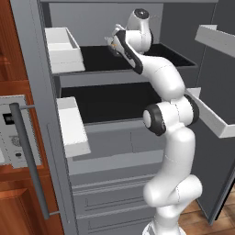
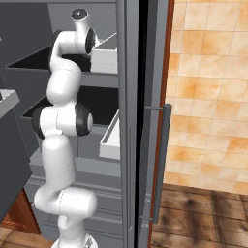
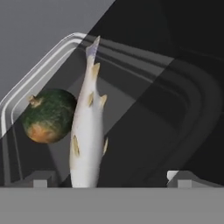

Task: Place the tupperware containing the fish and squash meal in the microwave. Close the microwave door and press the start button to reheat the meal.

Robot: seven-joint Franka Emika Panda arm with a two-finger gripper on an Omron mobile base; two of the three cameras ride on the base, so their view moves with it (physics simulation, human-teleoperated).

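Note:
The tupperware (image 3: 52,57), a translucent grey tub with a flared rim, lies right before the hand on a dark fridge shelf. In it a pale whitish fish (image 3: 87,131) lies lengthwise beside a round green-and-orange squash (image 3: 48,116). My gripper (image 3: 112,180) is open, and its fingertips (image 3: 40,181) stand wide apart at the tub's near side, touching nothing. In the left base view the gripper (image 1: 112,44) reaches over the upper shelf (image 1: 96,57). The microwave's pale control panel (image 1: 13,133) shows at the far left. The microwave door is out of view.
The fridge stands open. White bins (image 1: 62,46) (image 1: 73,126) hang on the left door, whose long grey bar handle (image 1: 28,160) crosses the microwave panel. The right door's shelves (image 1: 213,117) jut out beside my arm. A lower dark shelf (image 1: 110,101) sits below.

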